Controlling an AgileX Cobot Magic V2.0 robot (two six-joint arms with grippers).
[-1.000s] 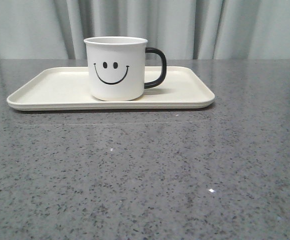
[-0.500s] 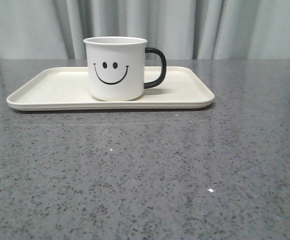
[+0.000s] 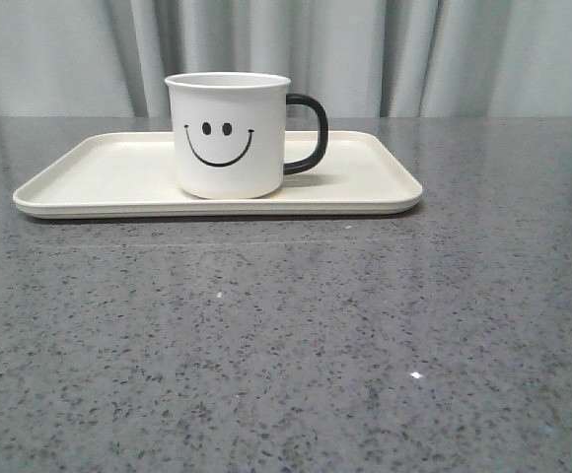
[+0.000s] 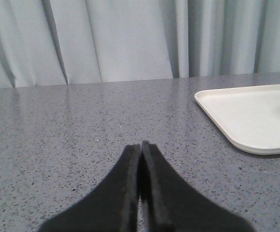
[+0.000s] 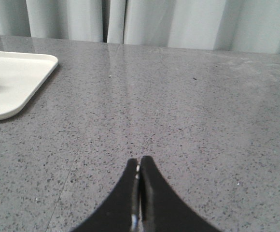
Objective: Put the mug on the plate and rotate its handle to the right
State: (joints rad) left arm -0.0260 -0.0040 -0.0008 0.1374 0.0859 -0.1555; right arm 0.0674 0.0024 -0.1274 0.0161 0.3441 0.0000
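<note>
Nearest the front camera, it's all bare grey speckled worktop [image 3: 286, 345], not an arm in sight from this angle. Only the wrist cameras give us the grippers: the left gripper [image 4: 141, 150] hovers over the worktop with its black jaws pressed together, holding nothing, and a corner of the plate [image 4: 248, 116] shows off to one side of it. Same story for the right gripper [image 5: 139, 164], jaws closed tip to tip and empty, with the plate's other rounded corner just creeping into frame. Neither wrist camera shows the face or the handle; a white sliver at the left wrist frame's edge may be the mug.

Further back in the front view, the cream plate lies flat, long side across the scene. Standing upright on it, a little left of its middle, is the white mug [image 3: 229, 133], black smiley face turned toward the camera. Its glossy black handle [image 3: 309, 133] sticks out to the right. Behind it all hangs a pale pleated curtain [image 3: 365, 49].
</note>
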